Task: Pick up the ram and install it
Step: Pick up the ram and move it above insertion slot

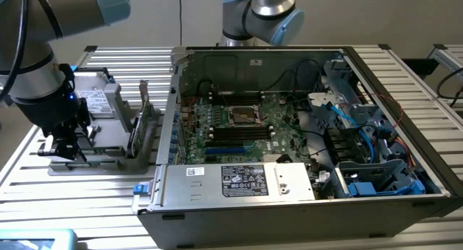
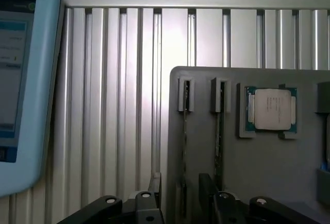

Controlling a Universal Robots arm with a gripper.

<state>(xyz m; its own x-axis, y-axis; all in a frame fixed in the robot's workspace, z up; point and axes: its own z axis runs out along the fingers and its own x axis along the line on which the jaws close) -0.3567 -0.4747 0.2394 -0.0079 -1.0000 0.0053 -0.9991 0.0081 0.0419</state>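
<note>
Wrist view: the open claw (image 2: 181, 182) hangs over the ram (image 2: 184, 147), a thin dark stick seen edge-on, standing in a slot of the grey holder (image 2: 268, 172) on the slatted desk (image 2: 118, 105). A square chip (image 2: 270, 109) sits nearby.

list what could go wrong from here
1. The open gripper appears to straddle the ram, which stands on edge in the tray. If it closes off-centre, it might tilt the thin stick in its slot or grip it skewed.
2. One finger sits between the ram and the second stick, so it may knock that one.
</note>
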